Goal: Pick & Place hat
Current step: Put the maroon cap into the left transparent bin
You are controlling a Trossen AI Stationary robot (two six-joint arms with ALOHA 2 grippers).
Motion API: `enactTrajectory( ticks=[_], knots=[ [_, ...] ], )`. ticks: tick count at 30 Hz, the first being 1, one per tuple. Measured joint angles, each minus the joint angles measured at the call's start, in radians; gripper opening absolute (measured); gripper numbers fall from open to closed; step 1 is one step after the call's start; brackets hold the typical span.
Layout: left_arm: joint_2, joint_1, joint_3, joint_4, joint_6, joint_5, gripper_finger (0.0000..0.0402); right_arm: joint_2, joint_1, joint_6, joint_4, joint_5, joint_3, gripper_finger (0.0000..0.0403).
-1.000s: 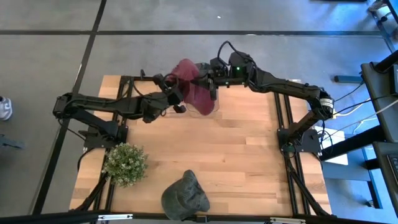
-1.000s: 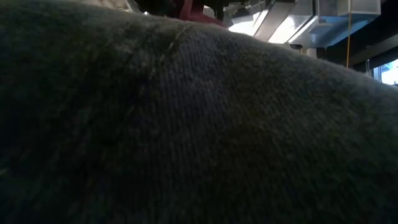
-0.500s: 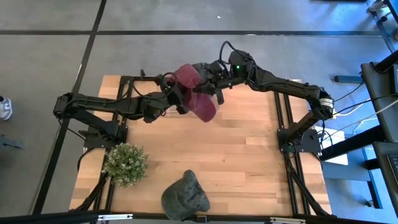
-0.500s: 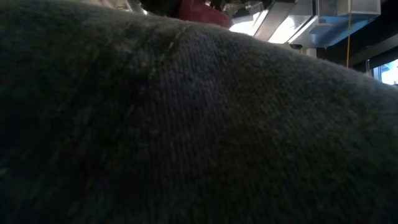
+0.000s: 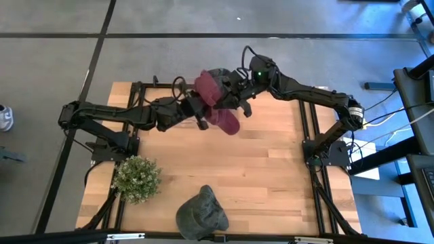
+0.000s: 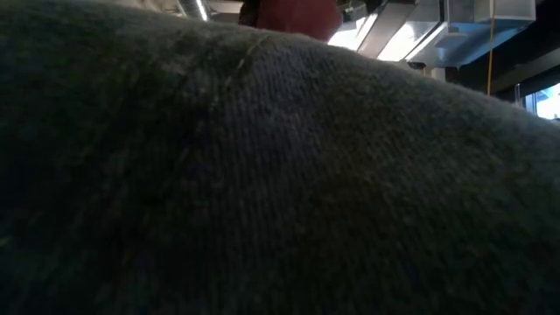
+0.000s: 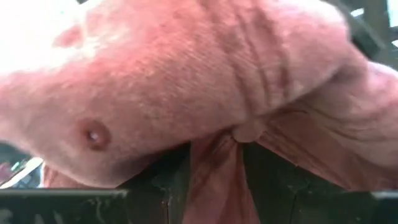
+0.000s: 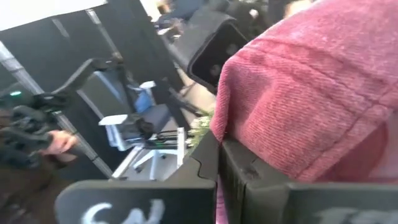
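Note:
A maroon corduroy hat hangs in the air above the table's far part, held between both grippers. My left gripper reaches in from the left and is part open around its cloth; the hat fills the left wrist view. My right gripper comes in from the right at the hat's far-right side, and the hat lies over its fingers. A sliver of the hat shows in the low view. A second, grey hat lies at the table's near edge. My left gripper has a bunched fold of the hat's cloth between its two part-open fingers, coming level from the table's left. The hat is lifted clear of the table and bulges beyond the fingers. My right gripper is shut on the hat's edge, coming from the table's right. The cloth drapes over one finger and hides the place of contact. The hat is clear of the table.
A small potted plant stands at the table's near left. The grey hat blocks nearly the whole low view. Bare wood lies between the arms and the near edge. A person's hand shows in the room beyond.
Both grippers have carried the maroon hat a little toward the table's right and near side. The left gripper moved right. The hat has changed shape: its loose lower part has swung out toward the near right, so it looks longer and narrower than before.

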Motion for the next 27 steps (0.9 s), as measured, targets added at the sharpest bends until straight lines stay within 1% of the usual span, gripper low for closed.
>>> enactTrajectory(
  ticks=[3, 5, 8, 11, 14, 17, 21, 24, 27],
  knots=[
    [0.0, -0.002, 0.0, 0.005, 0.031, 0.063, 0.0143, 0.0, -0.014, 0.036, 0.059, -0.098, 0.0, 0.0003],
    [0.0, -0.004, 0.0, 0.01, 0.063, 0.088, 0.0143, 0.0, -0.023, 0.089, 0.124, -0.16, 0.0, 0.0003],
    [0.0, -0.002, 0.0, 0.059, 0.123, 0.138, 0.0143, 0.0, -0.036, 0.129, 0.186, -0.199, 0.0, 0.0003],
    [0.0, 0.002, 0.0, 0.145, 0.15, 0.187, 0.0143, 0.0, -0.048, 0.158, 0.19, -0.2, 0.0, 0.0003],
    [0.0, 0.002, 0.001, 0.231, 0.163, 0.194, 0.0143, 0.0, -0.051, 0.168, 0.19, -0.197, 0.0, 0.0003],
    [0.0, 0.002, 0.001, 0.24, 0.174, 0.216, 0.0143, 0.001, -0.045, 0.167, 0.213, -0.197, 0.0, 0.0003],
    [0.029, 0.001, 0.003, 0.247, 0.176, 0.234, 0.0143, 0.001, -0.028, 0.209, 0.283, -0.197, 0.0, 0.0003],
    [0.063, 0.0, 0.003, 0.303, 0.213, 0.206, 0.0143, 0.001, -0.015, 0.213, 0.28, -0.194, 0.0, 0.0003],
    [0.097, 0.002, 0.003, 0.391, 0.25, 0.235, 0.0143, 0.001, -0.006, 0.213, 0.285, -0.179, 0.0, 0.0003]
  ],
)
